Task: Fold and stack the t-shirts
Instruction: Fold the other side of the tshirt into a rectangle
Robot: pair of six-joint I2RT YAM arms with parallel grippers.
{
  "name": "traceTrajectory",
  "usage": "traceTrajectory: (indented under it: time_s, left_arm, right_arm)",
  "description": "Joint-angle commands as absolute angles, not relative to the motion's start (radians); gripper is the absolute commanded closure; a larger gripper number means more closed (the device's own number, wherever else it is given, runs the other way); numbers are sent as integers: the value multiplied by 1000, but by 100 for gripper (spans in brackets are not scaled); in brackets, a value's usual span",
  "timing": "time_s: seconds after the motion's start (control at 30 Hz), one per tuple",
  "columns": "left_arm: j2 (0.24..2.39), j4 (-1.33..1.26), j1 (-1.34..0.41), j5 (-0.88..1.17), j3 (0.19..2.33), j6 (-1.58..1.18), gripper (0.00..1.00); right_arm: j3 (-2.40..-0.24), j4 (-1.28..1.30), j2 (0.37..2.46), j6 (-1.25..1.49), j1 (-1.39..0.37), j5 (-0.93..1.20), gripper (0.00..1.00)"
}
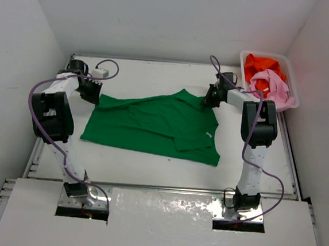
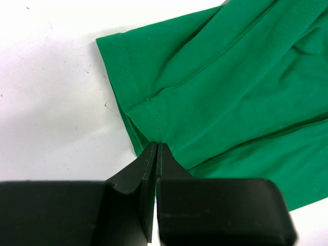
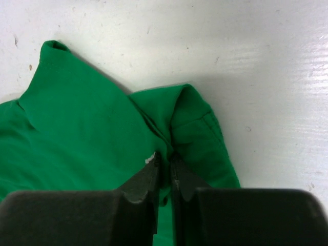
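The left fingers were pressed shut, their tips nipping only the very edge of the green shirt at its stitched hem. So slim a bite could slip once the cloth was lifted or dragged, dropping that corner.

Between the two sets of fingers the shirt lay on the white bench. It was a soft, matte knit, rumpled, with one side folded over itself in long creases. An uneven pull would likely skew the fold or bunch the cloth further.

The right fingers stood narrow, closed on a raised ridge of the cloth just beside a short sleeve's hemmed cuff. They may have caught two layers, which would drag the sleeve along with the body.

Right of those fingers, and apart from them, a white plastic basket held the orange shirt and the pink shirt, crumpled together. A wide swing of that arm might knock it.
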State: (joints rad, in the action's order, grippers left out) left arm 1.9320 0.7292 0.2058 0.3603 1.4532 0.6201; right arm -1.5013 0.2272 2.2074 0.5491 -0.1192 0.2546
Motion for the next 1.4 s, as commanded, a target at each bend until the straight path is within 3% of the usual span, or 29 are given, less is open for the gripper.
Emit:
traceTrajectory:
  time_s: [0.0,0.03,0.2,0.43,0.6,0.8,0.9,1.23,1.37]
  left_arm:
    - [1924,712,198,380,1482,626,100]
    - [1924,713,199,379,1483,626,100]
    - [1913,715,199,380,1494,632,100]
    - [1910,718,199,370,1523,631,100]
    - [1907,719,201,385,1537,627,100]
    - [1896,704,202,437,1575,607,100]
    - [1913,663,204,449,1621,562,100]
    - [2060,414,195,512,1715,351,100]
    - [2046,422,195,514,1678,370,100]
  right_arm:
    - [-1539,229,2221,548,-115,235,94]
    - [-1540,226,2220,545,-115,233,100]
    - [-1488,195,2136,491,-115,245,100]
    - [-1162,57,1827,428,-114,356,100]
    - [-988,81,1602,379,-112,405,100]
    - [-890,173,1485,319,-103,382,100]
    - [-942,163,1499,322,-83,380,100]
    - [-1457,178,1909,364,-54,322,100]
    - [-1444,163,1886,368,-54,330,100]
